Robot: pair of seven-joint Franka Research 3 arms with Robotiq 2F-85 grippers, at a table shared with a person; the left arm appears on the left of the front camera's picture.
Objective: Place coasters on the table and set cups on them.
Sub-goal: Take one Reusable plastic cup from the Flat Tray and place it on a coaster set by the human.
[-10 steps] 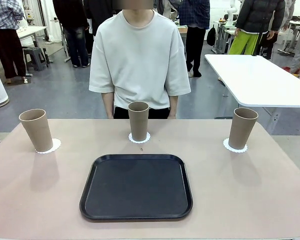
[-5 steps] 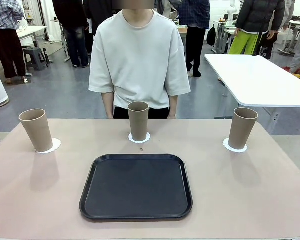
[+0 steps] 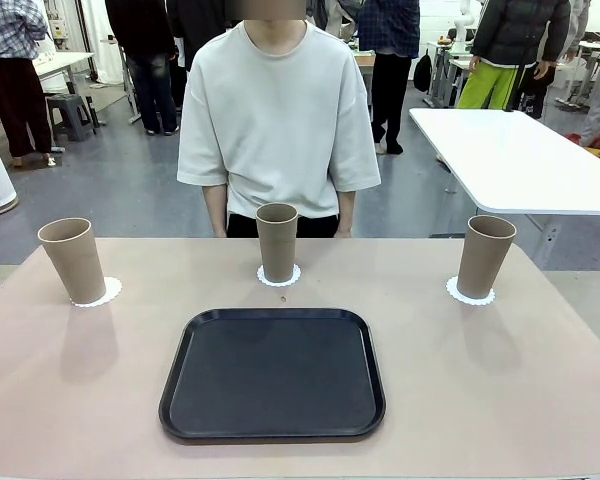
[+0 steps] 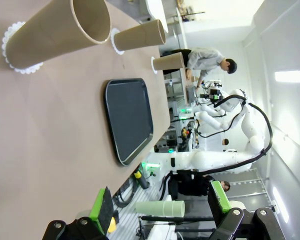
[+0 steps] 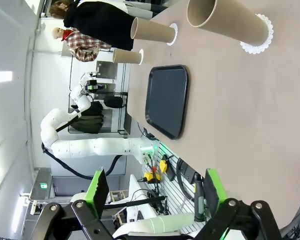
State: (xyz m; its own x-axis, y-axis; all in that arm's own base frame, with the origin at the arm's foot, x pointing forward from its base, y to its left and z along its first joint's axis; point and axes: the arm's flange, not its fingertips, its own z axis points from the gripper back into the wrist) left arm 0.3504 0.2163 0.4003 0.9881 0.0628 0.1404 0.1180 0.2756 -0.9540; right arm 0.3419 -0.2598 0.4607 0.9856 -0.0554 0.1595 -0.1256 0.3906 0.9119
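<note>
Basically done: both grippers, left [image 4: 160, 212] and right [image 5: 155, 197], spread empty on the tray's [image 3: 272, 372] near side, all three upright cups [image 3: 277, 241] on coasters [image 3: 279, 277] beyond it, left arm nearer the left cup.

No readable text, label, brand, number or sign is showing anywhere: the cups [image 3: 277, 243], the black tray [image 3: 273, 373] and the worktop [image 3: 500, 380] are all appearing plain, and anything printed in the background is staying too small to read.
</note>
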